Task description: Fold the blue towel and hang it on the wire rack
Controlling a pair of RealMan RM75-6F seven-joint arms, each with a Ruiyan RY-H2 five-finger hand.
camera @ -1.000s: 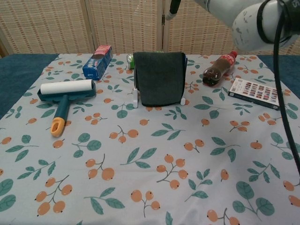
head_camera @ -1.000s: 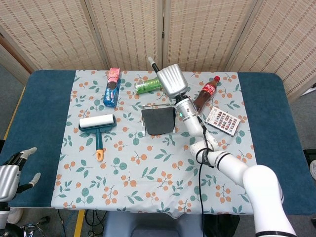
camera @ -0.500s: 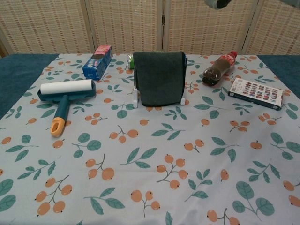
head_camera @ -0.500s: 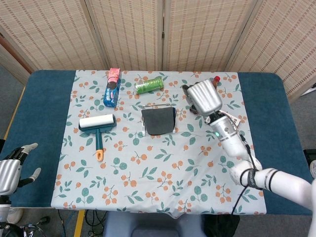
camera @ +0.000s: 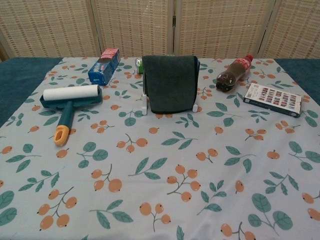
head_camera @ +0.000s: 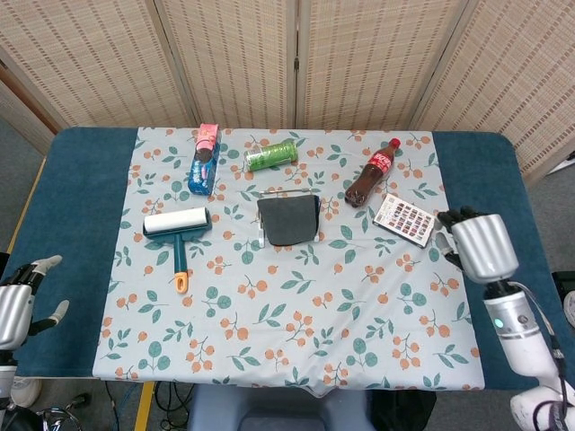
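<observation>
At table's right edge now, right hand [head_camera: 481, 247], seemingly empty.

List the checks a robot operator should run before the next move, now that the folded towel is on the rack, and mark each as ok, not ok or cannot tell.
1. Folded dark blue-grey towel draped over the white wire rack: ok, it hangs down the front in the chest view.
2. Rack upright on the floral tablecloth: ok, both white feet rest on the cloth.
3. Towel hanging evenly at the back: cannot tell, the rear side is hidden.
4. Right hand clear of the rack: ok, it is near the table's right edge and holds nothing.
5. Left hand clear: ok, off the table's left corner, fingers apart.
6. Lying cola bottle with red cap apart from the rack: ok, a gap shows.
</observation>
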